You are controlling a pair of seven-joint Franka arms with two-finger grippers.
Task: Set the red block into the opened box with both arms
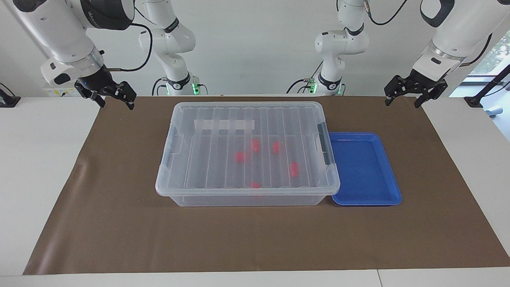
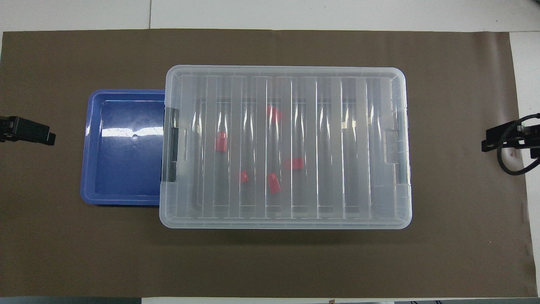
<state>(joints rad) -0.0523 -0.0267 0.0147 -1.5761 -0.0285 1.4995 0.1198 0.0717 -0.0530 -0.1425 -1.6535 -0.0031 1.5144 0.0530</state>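
On the brown paper mat [image 1: 119,223] that covers the middle of the table sits the box [image 1: 247,153], a clear bin with its ribbed lid [image 2: 287,145] lying on top and a dark latch [image 1: 324,148] showing on the end toward the left arm. Through the lid five red blocks can be seen lying on the box's floor, all toward the left arm's half of it: one red block [image 2: 273,183] lies among those nearer to the robots, a second [image 2: 243,176] just beside it, a third [image 2: 295,163] close by, a fourth [image 2: 220,141] toward the latch end, and a fifth [image 2: 274,114] farthest from the robots. A shallow blue tray [image 1: 364,169] rests on the mat touching the box's latch end, its inside bare. The left gripper [image 1: 412,95] hangs in the air over the mat's edge at the left arm's end of the table, jaws spread apart and holding nothing. The right gripper [image 1: 112,95] hangs over the mat's edge at the right arm's end, also with its fingertips apart and nothing between them. Two smaller white arms [image 1: 171,44] with green-lit bases stand at the table's robot side.
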